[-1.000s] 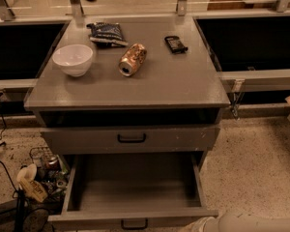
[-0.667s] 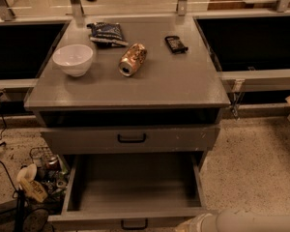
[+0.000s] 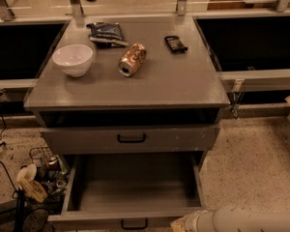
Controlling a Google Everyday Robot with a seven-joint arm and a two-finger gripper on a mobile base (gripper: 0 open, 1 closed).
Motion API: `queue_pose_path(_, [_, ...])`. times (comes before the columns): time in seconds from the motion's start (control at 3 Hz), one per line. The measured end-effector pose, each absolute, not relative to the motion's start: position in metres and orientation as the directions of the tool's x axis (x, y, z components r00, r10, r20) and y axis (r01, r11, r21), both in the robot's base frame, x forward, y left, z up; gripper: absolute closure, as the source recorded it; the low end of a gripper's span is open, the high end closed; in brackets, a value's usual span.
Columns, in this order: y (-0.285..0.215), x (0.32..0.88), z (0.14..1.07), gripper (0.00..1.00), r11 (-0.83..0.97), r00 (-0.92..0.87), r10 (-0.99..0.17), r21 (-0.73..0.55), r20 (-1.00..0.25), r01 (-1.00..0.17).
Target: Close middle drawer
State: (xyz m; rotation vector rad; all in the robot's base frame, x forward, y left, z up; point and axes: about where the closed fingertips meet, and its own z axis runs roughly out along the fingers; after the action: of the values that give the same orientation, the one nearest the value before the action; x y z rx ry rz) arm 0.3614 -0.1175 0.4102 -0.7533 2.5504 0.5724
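Drawer: the middle drawer [image 3: 135, 187] stands pulled well out beneath the upper drawer front [image 3: 183, 139], its long tray bare. I judge it wants a straight push on its front.
Gripper: the gripper [image 3: 183, 224] sits at the bottom edge, just right of the black bar handle [image 3: 134, 224], placed for that push; I cannot tell its grip state.
Materials: flat matt grey panels; smooth white bowl [image 3: 72, 59] and dented can [image 3: 132, 59] on the cabinet top [image 3: 174, 81].

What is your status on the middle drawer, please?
Gripper at bottom edge, just right of the drawer's handle. Middle drawer pulled out, not yet closed. Nothing visible inside or in its way.
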Motion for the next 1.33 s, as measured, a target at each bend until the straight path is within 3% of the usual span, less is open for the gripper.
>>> queue_pose_path(0.33, [-0.1173,0.3617,0.4101,0.82,0.769,-0.766,-0.41,0.265,-0.495,-0.582])
queue_pose_path(1.33, [-0.1172,0.3617,0.4101,0.13,0.769,-0.766,-0.41,0.265,-0.495,-0.582])
